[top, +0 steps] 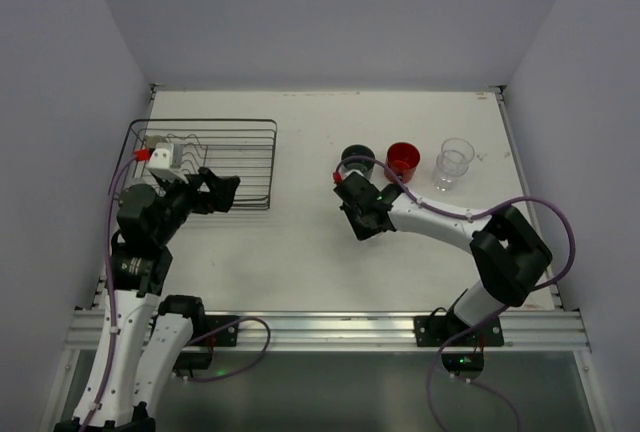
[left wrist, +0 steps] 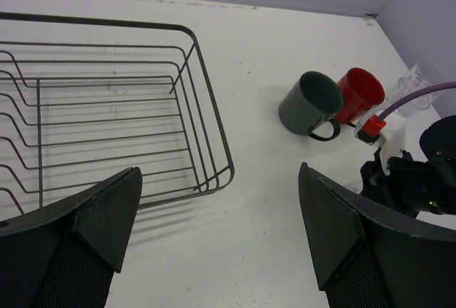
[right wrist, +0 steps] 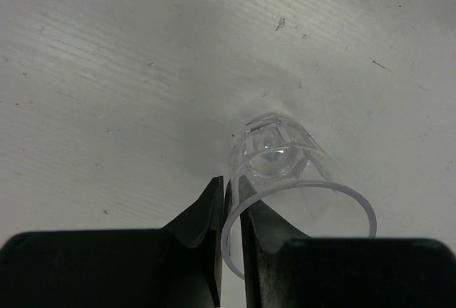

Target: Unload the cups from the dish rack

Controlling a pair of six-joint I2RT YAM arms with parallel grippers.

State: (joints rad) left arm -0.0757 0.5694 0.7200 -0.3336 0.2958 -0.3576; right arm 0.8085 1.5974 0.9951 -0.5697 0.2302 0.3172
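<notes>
The dish rack stands at the table's back left; the part seen in the left wrist view holds no cup. My left gripper is open and empty above the rack's near right corner. My right gripper is shut on the rim of the small clear tumbler, one finger inside and one outside, low over the table. Behind it stand the dark grey-green mug, the red mug and the tall clear glass mug. The olive-grey cup is out of view.
The two mugs stand close together, the grey-green one's handle toward the front. My right arm lies just in front of them. White walls close the table on three sides.
</notes>
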